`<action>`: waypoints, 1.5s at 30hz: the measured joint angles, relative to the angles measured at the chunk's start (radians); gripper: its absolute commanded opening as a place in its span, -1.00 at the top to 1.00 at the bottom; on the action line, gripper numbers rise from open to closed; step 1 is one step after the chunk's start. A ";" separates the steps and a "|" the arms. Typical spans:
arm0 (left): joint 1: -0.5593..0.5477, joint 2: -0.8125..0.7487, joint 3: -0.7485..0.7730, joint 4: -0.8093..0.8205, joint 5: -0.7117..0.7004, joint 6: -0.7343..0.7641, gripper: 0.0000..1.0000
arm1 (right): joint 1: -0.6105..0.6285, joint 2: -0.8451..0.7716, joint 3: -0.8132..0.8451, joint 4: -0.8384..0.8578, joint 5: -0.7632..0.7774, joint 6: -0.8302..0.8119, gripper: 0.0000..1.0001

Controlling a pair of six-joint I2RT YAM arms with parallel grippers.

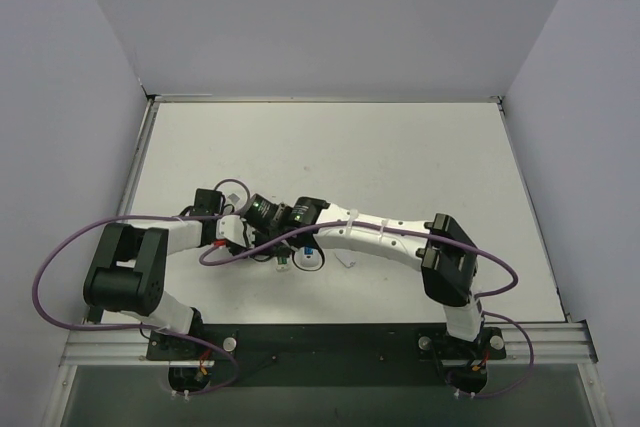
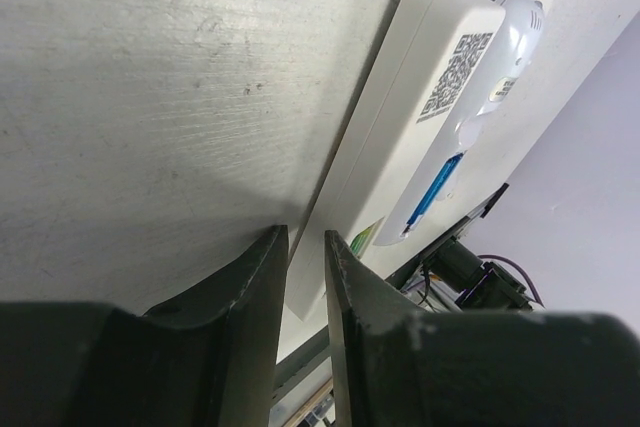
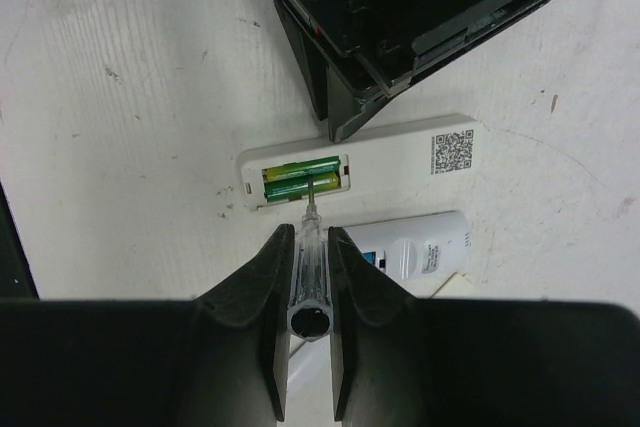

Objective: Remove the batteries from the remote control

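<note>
— Green batteries [image 3: 300,179], where do they sit against the fingers?
— Side by side in the open bay of the white remote [image 3: 400,162], which lies flat on the worktop [image 3: 120,97], just ahead of the right fingers [image 3: 262,287]. Those are clenched on a clear-handled tool [image 3: 308,257] whose metal tip touches the nearer cell.
— And the left fingers [image 3: 342,112]?
— Down at the remote's far long edge, slightly parted. Whether they pinch it, I cannot tell.
— Anything hard to read?
— A second remote [image 3: 420,247] lies just beside, partly cut off by the right fingers. One blue battery [image 2: 432,192] shows in it.
</note>
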 measured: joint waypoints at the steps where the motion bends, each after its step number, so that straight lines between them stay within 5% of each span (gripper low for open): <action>1: 0.000 -0.002 -0.001 0.000 0.000 0.000 0.21 | -0.005 -0.003 -0.009 0.017 -0.011 0.000 1.00; 10: -0.014 -0.011 -0.001 0.000 0.010 -0.002 0.17 | -0.053 -0.099 -0.171 0.179 -0.096 0.026 1.00; 21: -0.025 -0.011 0.001 0.000 0.009 -0.002 0.38 | -0.092 -0.205 -0.357 0.359 -0.145 0.085 1.00; 32: -0.023 -0.018 0.016 -0.018 0.017 0.006 0.96 | -0.117 -0.291 -0.523 0.531 -0.167 0.143 1.00; 40: -0.021 -0.018 0.016 -0.023 0.013 0.005 0.97 | -0.118 -0.309 -0.562 0.582 -0.166 0.169 1.00; 45: -0.021 -0.016 0.016 -0.021 0.014 0.005 0.74 | -0.119 -0.319 -0.584 0.610 -0.159 0.186 1.00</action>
